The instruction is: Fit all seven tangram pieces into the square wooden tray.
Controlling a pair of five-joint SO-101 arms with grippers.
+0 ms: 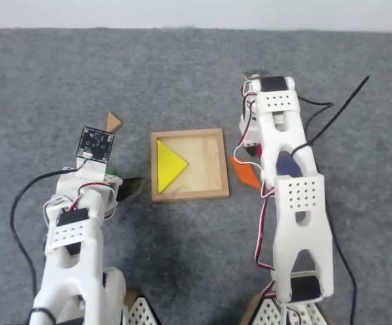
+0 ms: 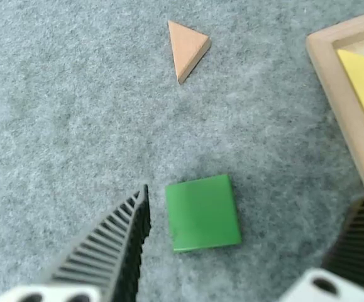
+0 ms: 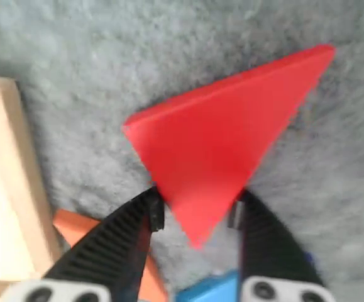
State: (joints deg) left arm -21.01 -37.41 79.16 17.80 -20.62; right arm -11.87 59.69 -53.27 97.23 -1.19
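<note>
The square wooden tray (image 1: 221,162) holds a yellow triangle (image 1: 168,164) along its left side. My left gripper (image 2: 254,198) hangs open over the carpet, with a green square (image 2: 202,212) lying flat between its fingers (image 2: 115,245). A tan triangle (image 2: 188,45) lies farther off, left of the tray (image 2: 336,88). My right gripper (image 3: 197,214) is opening around one corner of a red triangle (image 3: 226,138), just right of the tray (image 3: 12,157). An orange piece (image 3: 75,226) and a blue piece (image 3: 213,289) lie beside it.
Grey carpet covers the whole table. In the high view the tan triangle (image 1: 113,122) sits at the tray's upper left, and the orange piece (image 1: 245,172) lies against the right arm (image 1: 284,135). Black cables trail off both arms.
</note>
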